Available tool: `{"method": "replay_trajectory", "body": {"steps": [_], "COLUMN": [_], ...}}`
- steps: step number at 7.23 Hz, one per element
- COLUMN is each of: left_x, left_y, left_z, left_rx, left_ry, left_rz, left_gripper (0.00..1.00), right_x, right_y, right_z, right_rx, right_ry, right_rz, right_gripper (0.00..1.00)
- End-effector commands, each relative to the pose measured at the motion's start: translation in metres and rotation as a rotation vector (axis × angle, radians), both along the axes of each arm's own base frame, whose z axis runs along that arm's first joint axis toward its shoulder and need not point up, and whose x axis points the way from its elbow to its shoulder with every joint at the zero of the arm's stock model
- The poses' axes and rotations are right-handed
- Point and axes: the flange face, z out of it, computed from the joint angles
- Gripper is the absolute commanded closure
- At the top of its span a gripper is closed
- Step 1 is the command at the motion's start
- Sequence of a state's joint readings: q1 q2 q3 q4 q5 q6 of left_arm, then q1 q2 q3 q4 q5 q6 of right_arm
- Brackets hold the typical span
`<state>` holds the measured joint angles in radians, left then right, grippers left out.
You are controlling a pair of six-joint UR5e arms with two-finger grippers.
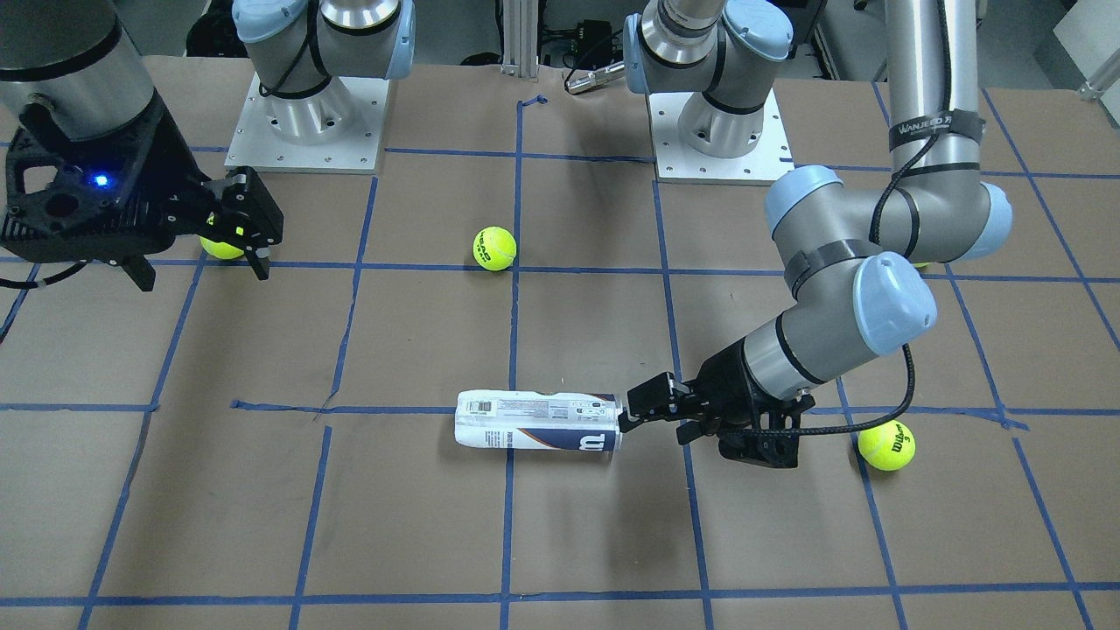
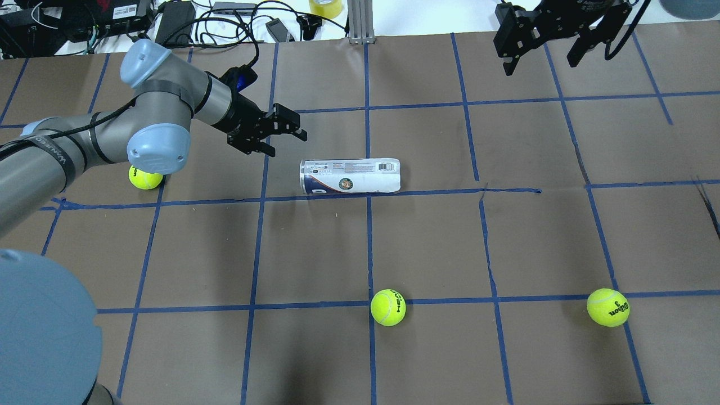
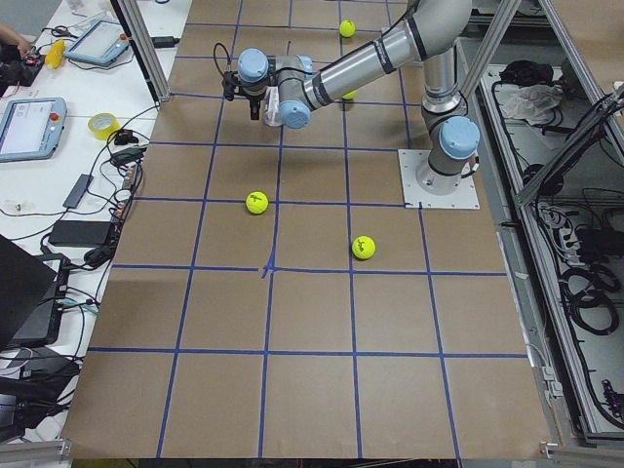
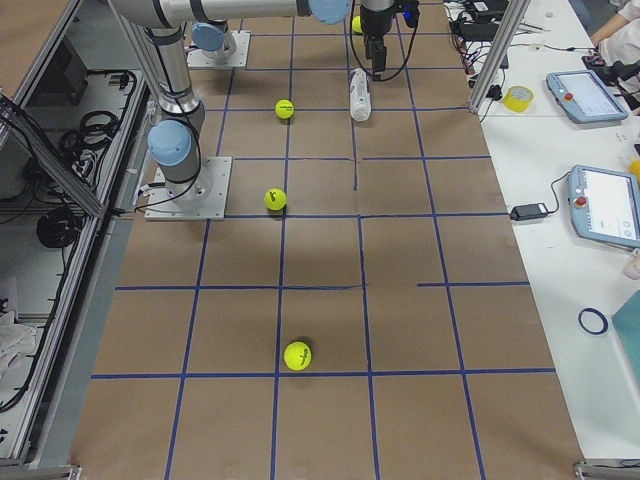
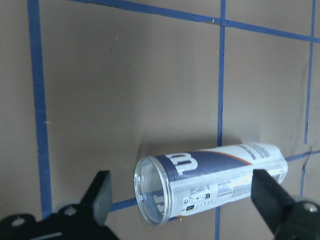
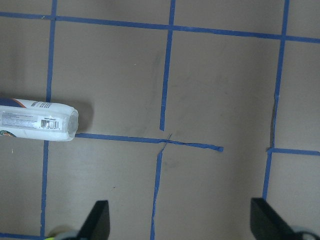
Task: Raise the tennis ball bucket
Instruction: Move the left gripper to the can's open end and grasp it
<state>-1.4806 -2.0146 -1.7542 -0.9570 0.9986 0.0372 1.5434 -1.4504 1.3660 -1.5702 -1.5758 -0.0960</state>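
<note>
- A wide, brown paper-covered surface point(image 2: 427, 247), ruled into squares by blue tape lines point(image 2: 368, 247), carries everything in the scene.
- The grey-and-pale-blue left arm point(image 2: 163, 107) reaches low across the surface from the robot's left side, its wrist angled toward the middle.
- The right arm point(image 1: 79, 87), of the same grey metal, hangs off to the robot's right, far from the centre.
- The slim clear-plastic tennis ball bucket point(image 2: 350, 176) is a tube wrapped in a white-and-navy label with a barcode and a round emblem. It lies on its side near the middle of the surface, its length running along a tape line, resting on the paper.
- The black two-finger left gripper point(image 1: 624, 416) is just beside the bucket's clear round end, fingers spread wide. The wrist view shows that end framed between the two fingers, with no grip on it.
- The black right gripper point(image 2: 541, 66) hovers over bare paper well apart from the bucket, its fingers likewise spread and holding nothing.
- Three loose yellow-green tennis balls point(image 2: 388, 307) dot the surface in the overhead view: one by the left arm's elbow, one on a tape line nearer the robot than the bucket, and one toward the robot's right.
</note>
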Motion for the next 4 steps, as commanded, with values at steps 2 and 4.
{"method": "replay_trajectory", "body": {"steps": [2,4], "left_x": [-0.031,-0.047], "left_y": [0.000,0.004], "left_z": [-0.037,-0.042], "left_rx": [0.041,0.066], "left_ry": [0.037,0.040], "left_rz": [-0.021,-0.024], "left_gripper": [0.01,0.00], "right_x": [0.000,0.014], "right_y": [0.006,0.011], "right_z": [0.014,0.013], "right_rx": [-0.024,-0.019], "right_ry": [0.011,0.009], "right_rz": [-0.125,-0.203], "right_gripper": [0.00,0.00]}}
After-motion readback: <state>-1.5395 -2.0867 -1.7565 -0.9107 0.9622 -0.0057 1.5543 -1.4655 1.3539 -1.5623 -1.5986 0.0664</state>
